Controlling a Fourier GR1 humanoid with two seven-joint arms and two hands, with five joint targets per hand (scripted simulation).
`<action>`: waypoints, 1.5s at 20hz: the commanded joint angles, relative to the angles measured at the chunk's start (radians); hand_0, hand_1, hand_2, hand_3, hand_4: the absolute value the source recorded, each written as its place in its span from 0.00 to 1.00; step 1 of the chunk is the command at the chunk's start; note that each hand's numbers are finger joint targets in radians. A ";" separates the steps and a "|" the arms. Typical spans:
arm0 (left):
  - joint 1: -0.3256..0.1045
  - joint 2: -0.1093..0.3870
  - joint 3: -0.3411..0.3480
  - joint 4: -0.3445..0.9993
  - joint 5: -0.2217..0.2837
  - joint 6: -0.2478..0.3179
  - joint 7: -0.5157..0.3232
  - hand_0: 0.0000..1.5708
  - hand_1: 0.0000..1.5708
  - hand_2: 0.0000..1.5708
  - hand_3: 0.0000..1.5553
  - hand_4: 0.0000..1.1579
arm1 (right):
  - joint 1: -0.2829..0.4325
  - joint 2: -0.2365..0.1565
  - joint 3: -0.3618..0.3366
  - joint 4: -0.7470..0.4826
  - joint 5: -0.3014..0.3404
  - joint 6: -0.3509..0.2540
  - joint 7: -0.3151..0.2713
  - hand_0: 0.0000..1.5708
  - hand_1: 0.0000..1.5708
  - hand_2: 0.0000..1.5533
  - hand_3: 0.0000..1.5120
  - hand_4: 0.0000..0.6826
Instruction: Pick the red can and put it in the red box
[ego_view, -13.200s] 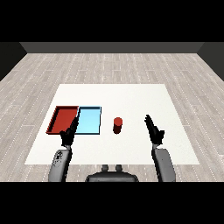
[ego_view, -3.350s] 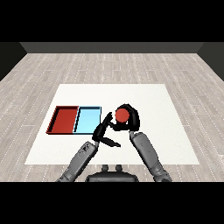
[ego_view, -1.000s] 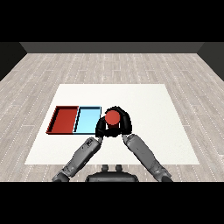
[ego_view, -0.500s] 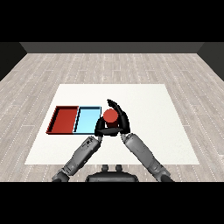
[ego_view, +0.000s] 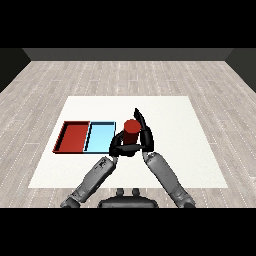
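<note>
We see the small red cylindrical can (ego_view: 131, 131) upright between both black hands, just right of the light blue tray (ego_view: 99, 137). The left hand (ego_view: 121, 146) curls round it. The right hand (ego_view: 144, 135) is open beside it. The flat red tray (ego_view: 74, 137) lies further left.

You are looking at a red can (ego_view: 131, 131), a red tray (ego_view: 73, 137), a light blue tray (ego_view: 100, 138), black hands on grey forearms, and a white table (ego_view: 170, 120).
</note>
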 joint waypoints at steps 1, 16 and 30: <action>0.001 -0.003 0.014 -0.042 -0.020 0.002 0.009 1.00 1.00 1.00 0.96 0.98 | -0.013 -0.015 -0.080 -0.067 -0.020 0.064 0.038 0.00 0.00 0.00 0.00 0.00; -0.072 0.093 0.205 0.022 -0.089 -0.050 0.076 1.00 1.00 1.00 0.94 0.99 | 0.400 -0.162 -0.252 -0.367 -0.146 0.192 -0.096 0.00 0.00 0.00 0.00 0.00; -0.058 0.510 0.479 0.242 -0.107 -0.160 0.195 1.00 1.00 1.00 0.96 0.98 | 0.471 -0.225 -0.420 -0.290 -0.232 0.278 -0.137 0.00 0.00 0.00 0.00 0.00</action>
